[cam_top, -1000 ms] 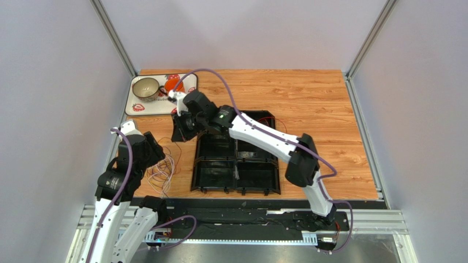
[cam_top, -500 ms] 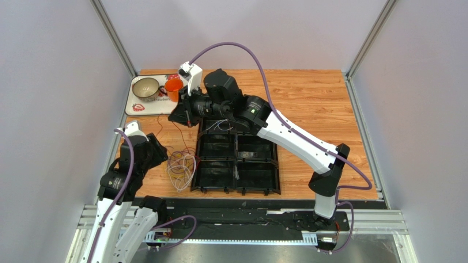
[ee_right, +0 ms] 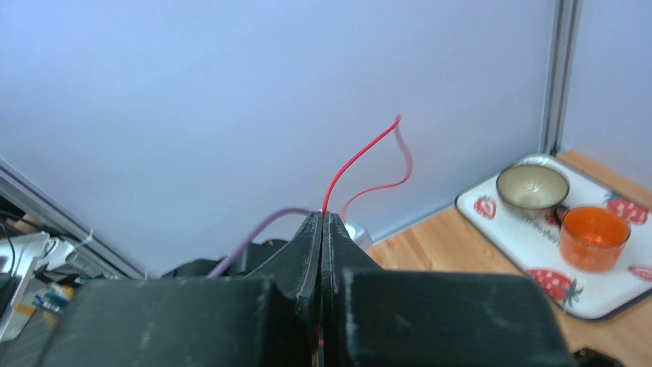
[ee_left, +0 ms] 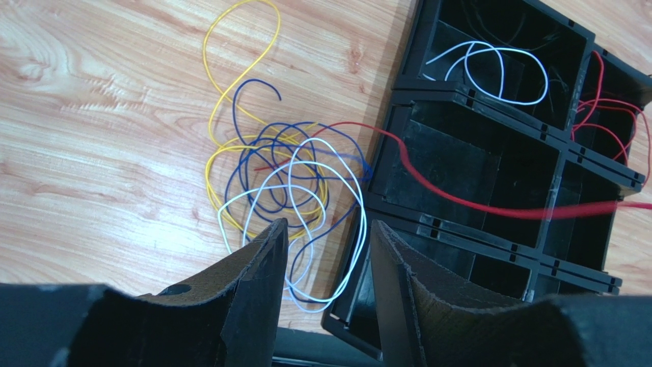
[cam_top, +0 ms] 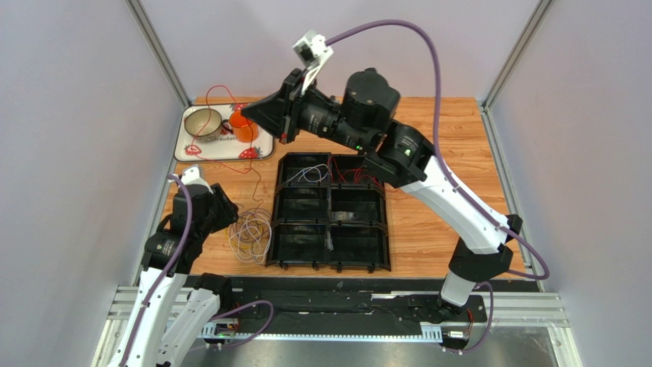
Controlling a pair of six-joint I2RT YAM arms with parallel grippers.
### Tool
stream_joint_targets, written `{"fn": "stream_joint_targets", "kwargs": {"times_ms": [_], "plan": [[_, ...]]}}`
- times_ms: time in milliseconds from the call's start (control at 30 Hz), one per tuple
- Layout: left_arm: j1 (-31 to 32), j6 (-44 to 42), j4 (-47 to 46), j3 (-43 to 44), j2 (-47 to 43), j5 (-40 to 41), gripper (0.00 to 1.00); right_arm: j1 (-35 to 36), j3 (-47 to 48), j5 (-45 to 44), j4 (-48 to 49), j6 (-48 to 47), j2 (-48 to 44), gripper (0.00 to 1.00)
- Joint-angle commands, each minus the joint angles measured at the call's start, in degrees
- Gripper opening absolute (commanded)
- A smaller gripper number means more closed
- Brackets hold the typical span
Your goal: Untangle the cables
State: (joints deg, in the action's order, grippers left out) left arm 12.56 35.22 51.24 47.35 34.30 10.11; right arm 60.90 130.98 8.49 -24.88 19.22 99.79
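Note:
A tangle of cables (cam_top: 251, 233), yellow, blue and white, lies on the wood just left of the black tray (cam_top: 329, 264). In the left wrist view the tangle (ee_left: 287, 180) sits just beyond my open, empty left gripper (ee_left: 325, 229). A red cable (ee_left: 474, 205) runs slack from the tangle across the tray. My right gripper (cam_top: 249, 111) is raised high over the back left and is shut on that red cable (ee_right: 360, 157), whose free end curls above the closed fingertips (ee_right: 321, 218). My left gripper (cam_top: 222, 206) hovers low beside the tangle.
The black tray has several compartments; a white cable (ee_left: 490, 69) lies in its far left one and red cables (ee_left: 604, 99) in its far right one. A strawberry-print tray (cam_top: 191, 149) at the back left holds a bowl (cam_top: 203, 122) and an orange cup (cam_top: 243, 126).
My right arm has risen high above the back left, drawing the red cable up and out. The tangle has slid right toward the tray. The left arm has barely moved.

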Motion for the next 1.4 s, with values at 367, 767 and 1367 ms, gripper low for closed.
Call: {"fn": "stream_joint_targets", "kwargs": {"times_ms": [367,767,1367], "plan": [[-0.43,-1.03,-1.85,0.37,0.24,-1.93,0.51,0.18,3.06,-15.16,8.62,-16.65,-7.24,0.0],[-0.43,-1.21,-1.94,0.37,0.59,-2.64,0.51,-3.07,-6.17,-23.78,11.79,-23.88,-10.75,0.0],[-0.43,-1.38,-1.94,0.46,1.2,-3.34,0.5,-9.84,-11.79,-27.3,13.46,-25.99,-12.33,0.0]]}}
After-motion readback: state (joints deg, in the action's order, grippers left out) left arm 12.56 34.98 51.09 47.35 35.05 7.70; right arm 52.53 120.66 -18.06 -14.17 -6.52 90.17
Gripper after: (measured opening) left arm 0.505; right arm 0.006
